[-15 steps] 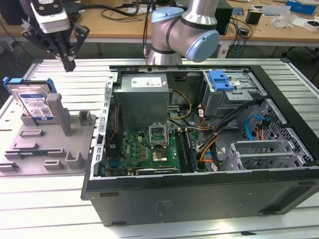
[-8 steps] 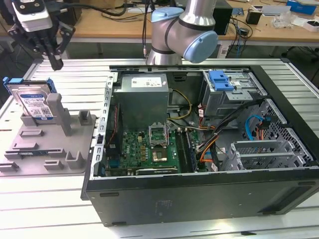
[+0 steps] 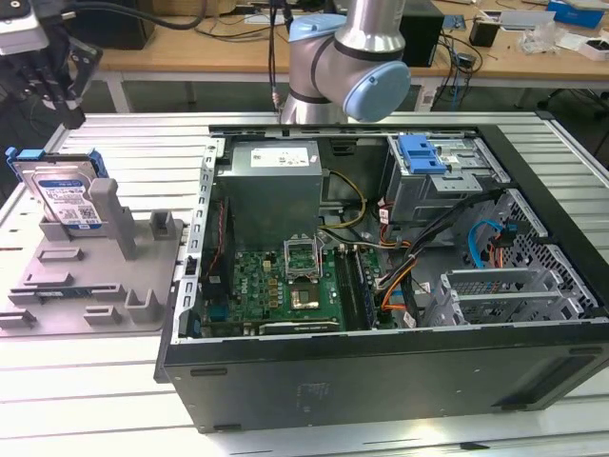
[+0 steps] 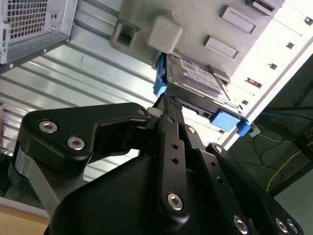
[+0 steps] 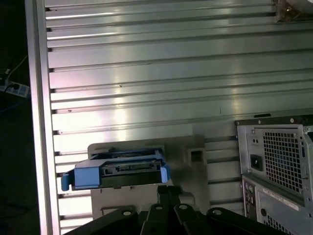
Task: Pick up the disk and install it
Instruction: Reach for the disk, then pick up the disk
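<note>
over on the exterior view's left, the disk [image 3: 68, 195] stands on edge in the grey fixture [image 3: 95, 295] on the counter [image 3: 95, 409], well apart from the open case [image 3: 381, 371]. the gripper [image 3: 65, 112] hangs just above it, fingers pressed together in both wrist views, holding nothing. it looks lined up over the disk's top edge, not touching. so nothing is done yet by my read: the pick-up hasn't happened, and the whole install is left.

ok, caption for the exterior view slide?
Gripper above the disk, which stands on edge in the grey fixture beside the open computer case.
</note>
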Robot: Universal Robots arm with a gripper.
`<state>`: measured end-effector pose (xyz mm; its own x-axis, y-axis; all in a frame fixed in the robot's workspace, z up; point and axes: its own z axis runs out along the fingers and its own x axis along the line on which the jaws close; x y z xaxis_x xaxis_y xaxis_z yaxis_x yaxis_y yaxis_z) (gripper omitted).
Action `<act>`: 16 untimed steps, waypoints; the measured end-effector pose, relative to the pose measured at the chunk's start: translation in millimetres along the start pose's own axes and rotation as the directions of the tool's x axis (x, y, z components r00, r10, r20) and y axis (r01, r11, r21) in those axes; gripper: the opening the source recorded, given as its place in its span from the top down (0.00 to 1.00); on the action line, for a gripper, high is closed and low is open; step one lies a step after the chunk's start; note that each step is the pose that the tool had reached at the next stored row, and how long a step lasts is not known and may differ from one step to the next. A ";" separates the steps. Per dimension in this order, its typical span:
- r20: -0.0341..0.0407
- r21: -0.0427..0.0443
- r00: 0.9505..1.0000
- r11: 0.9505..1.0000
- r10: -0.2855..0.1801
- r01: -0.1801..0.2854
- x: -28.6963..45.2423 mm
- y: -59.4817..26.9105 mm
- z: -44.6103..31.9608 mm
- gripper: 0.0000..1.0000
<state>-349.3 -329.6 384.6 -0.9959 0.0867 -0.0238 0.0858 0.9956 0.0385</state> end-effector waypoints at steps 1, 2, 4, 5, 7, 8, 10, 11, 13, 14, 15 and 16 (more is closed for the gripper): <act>0.000 0.000 1.000 1.000 0.000 0.000 3.2 0.8 0.0 0.89; 0.000 0.000 1.000 1.000 0.001 -0.001 6.5 1.5 0.1 0.89; 0.000 0.000 1.000 1.000 0.002 -0.002 14.4 3.3 0.2 0.89; 0.000 0.000 1.000 1.000 0.002 -0.002 17.2 3.9 0.2 0.89; 0.000 0.000 1.000 1.000 0.003 -0.003 23.5 5.4 0.2 0.89; 0.000 0.000 1.000 1.000 0.004 -0.004 24.9 5.7 0.2 0.89; 0.000 0.000 1.000 1.000 0.004 -0.004 25.1 5.8 0.2 0.89; 0.000 0.000 1.000 1.000 0.004 -0.004 25.1 5.7 0.2 0.89; 0.000 0.000 1.000 1.000 0.005 -0.005 25.1 5.8 0.2 0.89; 0.000 0.000 1.000 1.000 0.005 -0.005 25.1 5.8 0.2 0.89; 0.000 0.000 1.000 1.000 0.005 -0.005 25.1 5.8 0.2 0.89; 0.000 0.000 1.000 1.000 0.005 -0.005 25.1 5.8 0.2 0.89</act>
<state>-373.8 -321.7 384.0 -0.9955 0.0912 -0.0238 0.0903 0.9952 0.0383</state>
